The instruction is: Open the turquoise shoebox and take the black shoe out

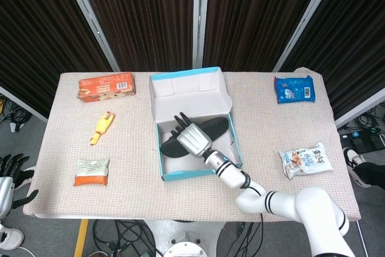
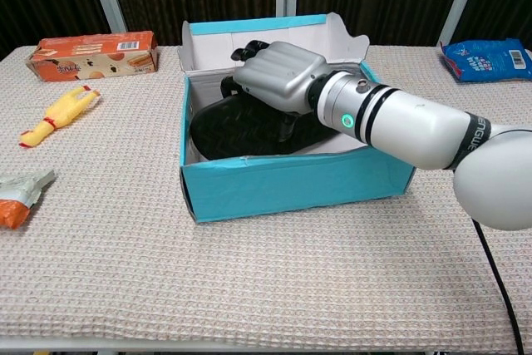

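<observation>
Turquoise cardboard marks the shoebox point(image 1: 198, 139) at the middle of the head view, its lid folded back toward the top of the frame so the inside is reachable. The black shoe point(image 1: 198, 135) lies slanted inside, and the right hand point(image 1: 191, 138) sits over its middle, fingers reaching toward the upper left; whether they have closed on the shoe I cannot tell from above. The left hand point(image 1: 13, 170) hangs idle at the lower left edge, fingers apart, off the table. An orange carton point(image 1: 106, 86) lies upper left, a blue packet point(image 1: 295, 88) upper right; their print is too small to read.

From the chest view, the right hand point(image 2: 278, 72) is down inside the shoebox point(image 2: 291, 184), palm on the black shoe point(image 2: 241, 130), fingers curling past its far side, probably seeking a grip to lift. The orange carton point(image 2: 91, 51) carries lettering, illegible here.
</observation>
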Tool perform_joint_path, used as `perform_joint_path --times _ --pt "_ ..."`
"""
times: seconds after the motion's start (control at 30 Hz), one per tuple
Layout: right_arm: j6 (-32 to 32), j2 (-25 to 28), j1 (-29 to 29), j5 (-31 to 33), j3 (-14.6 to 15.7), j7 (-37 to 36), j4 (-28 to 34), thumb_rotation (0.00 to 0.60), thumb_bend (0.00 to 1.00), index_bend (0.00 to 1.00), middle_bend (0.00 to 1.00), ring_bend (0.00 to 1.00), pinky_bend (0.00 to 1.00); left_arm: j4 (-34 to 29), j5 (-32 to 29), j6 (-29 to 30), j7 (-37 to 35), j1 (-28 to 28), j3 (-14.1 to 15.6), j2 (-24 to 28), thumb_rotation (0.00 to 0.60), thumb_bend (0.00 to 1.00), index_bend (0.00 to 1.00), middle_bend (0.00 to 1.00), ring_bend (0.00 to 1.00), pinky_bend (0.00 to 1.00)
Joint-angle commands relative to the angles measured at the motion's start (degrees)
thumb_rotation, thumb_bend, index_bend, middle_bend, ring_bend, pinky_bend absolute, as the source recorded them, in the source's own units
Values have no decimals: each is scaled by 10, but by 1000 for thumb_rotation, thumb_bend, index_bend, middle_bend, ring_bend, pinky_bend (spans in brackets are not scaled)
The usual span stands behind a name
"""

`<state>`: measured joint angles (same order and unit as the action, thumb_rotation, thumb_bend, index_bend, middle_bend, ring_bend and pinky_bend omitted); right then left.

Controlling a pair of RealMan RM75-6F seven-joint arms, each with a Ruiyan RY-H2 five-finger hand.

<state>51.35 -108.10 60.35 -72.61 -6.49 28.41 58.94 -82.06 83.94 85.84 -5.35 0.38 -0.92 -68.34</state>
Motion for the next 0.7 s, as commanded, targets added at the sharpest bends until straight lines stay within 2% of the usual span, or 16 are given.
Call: perform_joint_path --times 0.03,0.07,0.17,0.3,0.43,0.57,0.7 --pt "24 -9 -7 -27 7 -4 -14 600 286 745 535 123 0 3 0 0 -3 0 0 -2 600 160 168 106 44 57" --pt "39 -9 -11 -39 7 -7 -16 600 307 788 566 154 0 5 0 0 -5 0 -1 -2 600 160 168 106 44 57" --pt "84 -1 -21 -64 0 -25 -5 600 342 833 615 205 0 9 -1 -2 -7 -1 -2 -3 600 160 168 106 44 57" --pt "134 22 -34 -87 -19 -61 31 600 364 846 626 216 0 10 1 -4 -9 -4 -3 -3 600 160 168 106 44 57" --pt "191 75 -53 -106 -46 -84 97 600 364 846 626 216 0 12 3 -1 -10 -5 -4 -2 600 160 168 106 44 57" --pt "242 131 -88 -91 -84 -127 174 600 364 846 626 216 0 13 4 -5 -9 -9 -5 -2 600 160 168 106 44 57" --pt "248 206 -136 -41 -103 -132 249 600 365 845 626 216 0 12 9 -4 -10 -11 -5 -4 600 160 168 106 44 58"
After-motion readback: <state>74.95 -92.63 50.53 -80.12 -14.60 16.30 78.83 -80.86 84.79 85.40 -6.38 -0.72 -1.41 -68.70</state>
